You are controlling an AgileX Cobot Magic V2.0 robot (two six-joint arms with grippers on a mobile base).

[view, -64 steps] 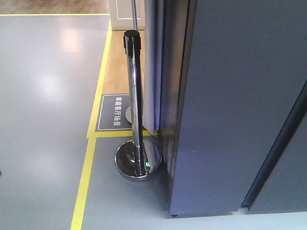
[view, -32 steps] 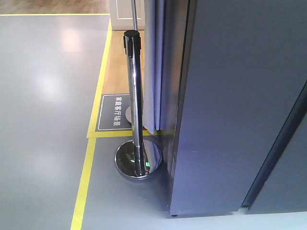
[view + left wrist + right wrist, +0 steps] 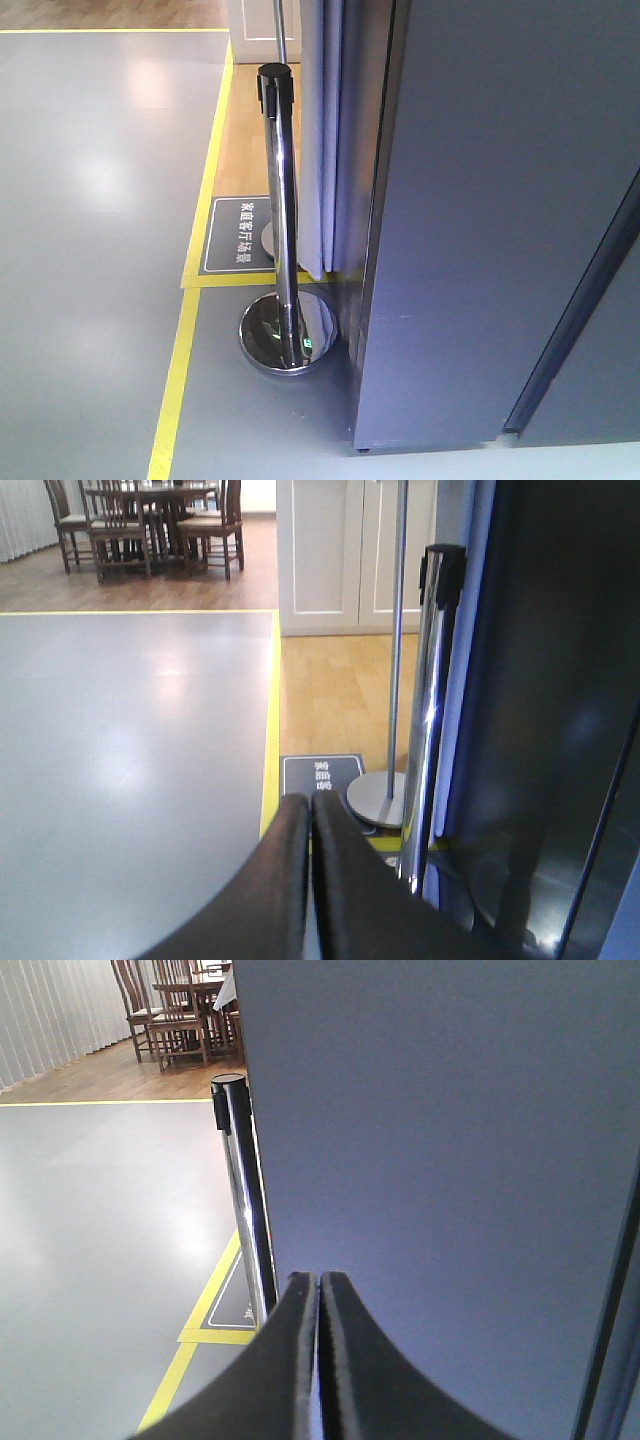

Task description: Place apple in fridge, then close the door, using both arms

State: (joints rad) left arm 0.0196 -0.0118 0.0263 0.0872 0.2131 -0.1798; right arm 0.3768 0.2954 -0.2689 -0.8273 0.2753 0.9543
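The apple is out of view in every frame. The fridge shows only as a tall dark grey outer panel (image 3: 480, 200) filling the right of the front view; it also fills the right wrist view (image 3: 440, 1160) and shows darkly at the right of the left wrist view (image 3: 560, 680). Its white inside is hidden, and I cannot tell which part of the panel is the door. My left gripper (image 3: 311, 800) is shut and empty, over the floor left of the fridge. My right gripper (image 3: 318, 1276) is shut and empty, close in front of the grey panel.
A chrome barrier post (image 3: 282, 200) on a round base (image 3: 288, 335) stands just left of the fridge; it also shows in both wrist views (image 3: 430, 700) (image 3: 240, 1190). Yellow floor tape (image 3: 185, 350) and a dark floor sign (image 3: 240, 235) lie beside it. Chairs (image 3: 150, 520) stand far back.
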